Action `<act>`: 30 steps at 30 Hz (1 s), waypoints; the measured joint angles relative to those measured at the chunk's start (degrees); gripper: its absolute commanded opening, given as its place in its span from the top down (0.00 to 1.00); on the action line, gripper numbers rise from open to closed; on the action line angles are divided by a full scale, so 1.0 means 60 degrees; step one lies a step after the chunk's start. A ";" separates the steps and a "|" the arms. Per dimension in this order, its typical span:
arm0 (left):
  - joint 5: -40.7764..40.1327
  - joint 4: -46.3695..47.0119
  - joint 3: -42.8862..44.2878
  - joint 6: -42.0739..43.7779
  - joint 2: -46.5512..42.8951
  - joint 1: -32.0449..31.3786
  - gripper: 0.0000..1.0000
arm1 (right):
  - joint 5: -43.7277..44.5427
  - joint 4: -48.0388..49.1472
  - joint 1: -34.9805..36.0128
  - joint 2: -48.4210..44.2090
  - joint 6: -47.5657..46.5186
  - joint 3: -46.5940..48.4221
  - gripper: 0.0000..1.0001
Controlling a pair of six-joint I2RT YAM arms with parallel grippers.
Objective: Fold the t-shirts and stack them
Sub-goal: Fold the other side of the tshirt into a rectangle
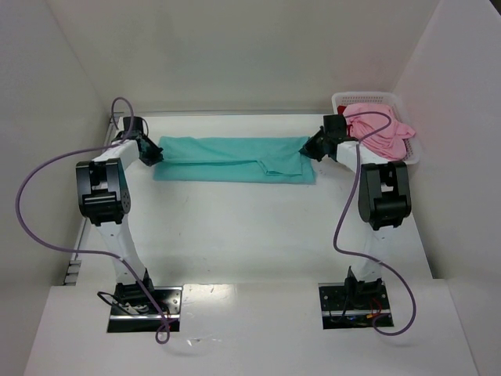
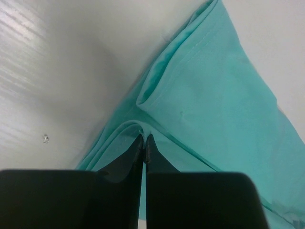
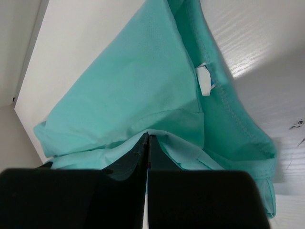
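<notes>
As seen from above, the teal t-shirt (image 1: 235,159) is held stretched on the table (image 1: 250,235) between the left gripper (image 1: 151,154) and the right gripper (image 1: 311,149); a pink t-shirt (image 1: 380,129) is heaped in the basket (image 1: 344,98). At the left wrist, the jaws are clamped on teal cloth. At the right wrist, likewise.

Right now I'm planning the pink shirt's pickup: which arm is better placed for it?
Likely right. The right gripper sits by the basket holding the pink shirt; the left gripper is at the far end of the teal shirt, which both grip.
</notes>
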 measured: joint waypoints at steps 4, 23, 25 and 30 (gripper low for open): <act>0.0018 -0.0007 0.0310 0.0131 0.0146 0.0018 0.95 | -0.0018 0.0015 0.0000 0.0197 -0.0007 0.0058 1.00; 0.0273 0.0117 0.0863 0.0648 0.0699 0.0339 0.19 | -0.0215 0.0047 -0.0073 0.0820 -0.0656 0.0594 0.47; 0.0310 0.0153 0.0885 0.0878 0.0623 0.0339 0.14 | -0.0219 0.0047 -0.0076 0.0820 -0.0907 0.0623 0.25; 0.0750 0.0157 0.0936 0.1606 0.0069 0.0306 0.04 | -0.0160 0.0025 -0.0080 0.0783 -0.1606 0.0681 0.13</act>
